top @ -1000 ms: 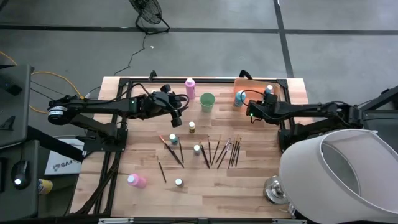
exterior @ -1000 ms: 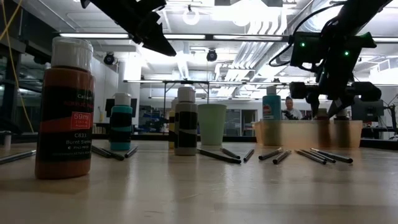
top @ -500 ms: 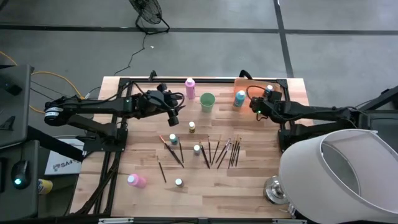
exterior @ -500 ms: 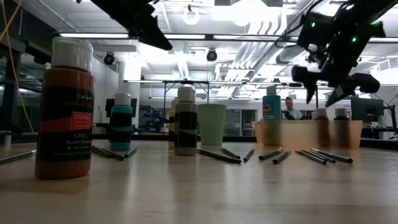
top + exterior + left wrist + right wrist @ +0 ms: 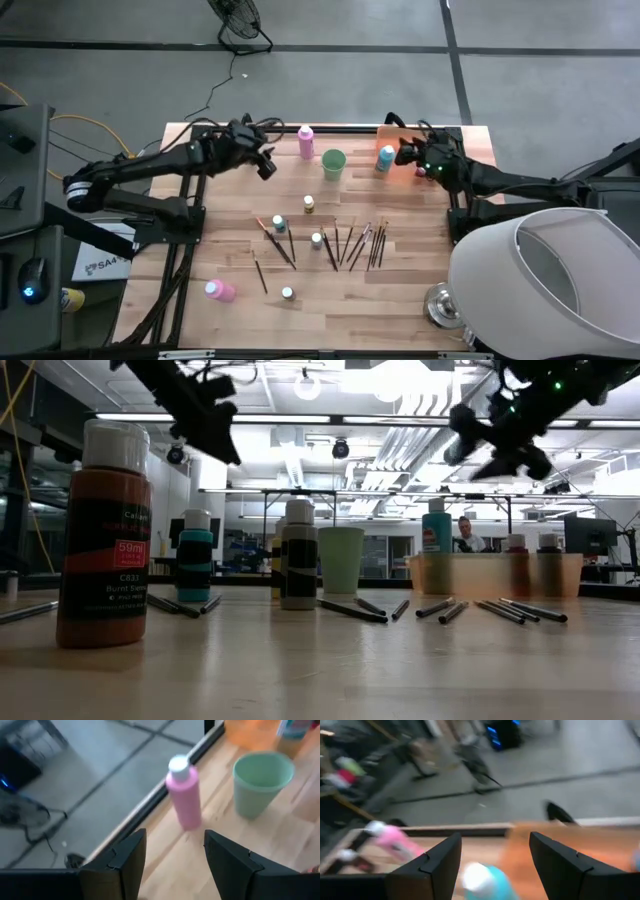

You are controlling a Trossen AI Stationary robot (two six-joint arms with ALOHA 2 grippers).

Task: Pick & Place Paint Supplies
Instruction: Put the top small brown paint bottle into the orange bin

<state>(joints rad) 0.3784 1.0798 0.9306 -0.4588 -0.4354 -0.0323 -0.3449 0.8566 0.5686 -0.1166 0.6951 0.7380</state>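
The left gripper [image 5: 262,163] hangs above the far left part of the wooden table [image 5: 420,290], its fingers [image 5: 125,865] spread apart with nothing between them; in its wrist view it faces an upright pink bottle [image 5: 183,792] near the table's far edge, with the light green cup [image 5: 261,782] just beside that bottle. The right gripper [image 5: 404,153] hangs over the orange tray [image 5: 392,135] at the far right corner, its fingers [image 5: 432,865] also apart and empty, close to a teal bottle [image 5: 386,157] that stands at the tray's near edge. A fan of thin dark brushes [image 5: 355,243] lies in the middle of the table, with several small paint bottles standing among them, one of them white-capped [image 5: 316,240]. A second pink bottle [image 5: 219,291] lies on its side near the front left corner. In the low view a brown paint bottle [image 5: 103,535] stands closest to the camera, and two small bottles [image 5: 530,565] show inside the tray.
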